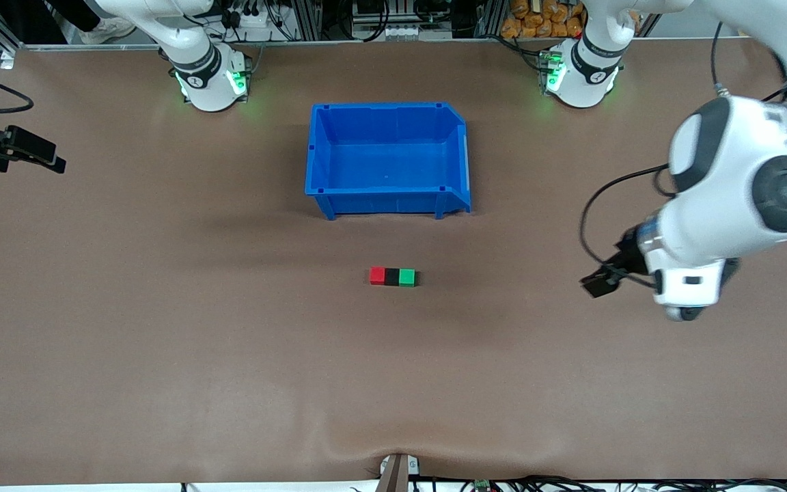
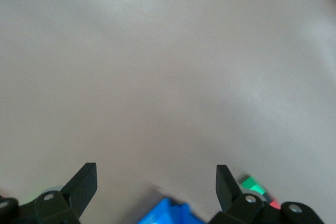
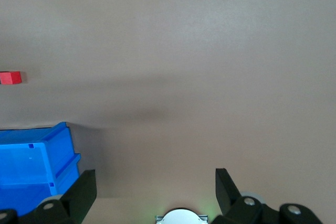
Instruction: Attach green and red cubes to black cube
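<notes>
Three small cubes sit touching in a row on the brown desk (image 1: pixel 161 355), nearer the front camera than the blue bin (image 1: pixel 388 158): red cube (image 1: pixel 377 275), black cube (image 1: pixel 391 276) between, green cube (image 1: pixel 407 277). Cables and clutter line the edge by the bases. Left tool (image 2: pixel 156 182) hangs spread and empty over the left arm's end; right tool (image 3: pixel 156 183) waits spread and empty over the right arm's end.
</notes>
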{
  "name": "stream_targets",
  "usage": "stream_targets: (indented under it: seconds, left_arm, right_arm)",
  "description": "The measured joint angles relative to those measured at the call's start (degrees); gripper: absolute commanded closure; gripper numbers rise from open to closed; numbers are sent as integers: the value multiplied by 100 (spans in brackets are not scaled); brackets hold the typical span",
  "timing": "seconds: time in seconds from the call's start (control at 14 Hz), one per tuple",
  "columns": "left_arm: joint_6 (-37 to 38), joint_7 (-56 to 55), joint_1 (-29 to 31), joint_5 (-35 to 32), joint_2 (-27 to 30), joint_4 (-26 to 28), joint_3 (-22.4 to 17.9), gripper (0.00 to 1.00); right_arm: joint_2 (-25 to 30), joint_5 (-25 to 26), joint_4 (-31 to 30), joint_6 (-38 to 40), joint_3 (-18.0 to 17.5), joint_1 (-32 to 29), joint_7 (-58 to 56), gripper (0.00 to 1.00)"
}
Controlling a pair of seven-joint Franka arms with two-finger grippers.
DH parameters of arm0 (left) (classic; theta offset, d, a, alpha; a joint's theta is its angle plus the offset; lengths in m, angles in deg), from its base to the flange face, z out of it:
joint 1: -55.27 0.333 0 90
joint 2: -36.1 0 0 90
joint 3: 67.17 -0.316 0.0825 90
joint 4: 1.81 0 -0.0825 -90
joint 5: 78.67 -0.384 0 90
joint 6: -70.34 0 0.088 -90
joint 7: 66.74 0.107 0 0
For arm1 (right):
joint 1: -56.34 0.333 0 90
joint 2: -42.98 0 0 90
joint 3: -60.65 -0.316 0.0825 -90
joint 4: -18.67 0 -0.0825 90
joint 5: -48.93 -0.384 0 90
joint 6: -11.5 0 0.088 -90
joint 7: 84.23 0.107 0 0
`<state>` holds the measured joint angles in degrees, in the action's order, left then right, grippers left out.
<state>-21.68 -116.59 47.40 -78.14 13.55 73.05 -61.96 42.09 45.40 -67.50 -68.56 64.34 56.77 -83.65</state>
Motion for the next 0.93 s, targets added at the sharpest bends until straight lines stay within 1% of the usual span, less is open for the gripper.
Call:
stream_targets:
  seconds: [0.5, 0.93]
  left_arm:
    - [711, 1855, 584, 0, 697, 20, -1, 0]
    - [795, 2894, 713, -163, 853, 39, -4, 0]
  right_arm:
    - [-35, -1, 0, -5, -5, 6, 0, 0]
    - [-35, -1, 1, -5, -5, 6, 0, 0]
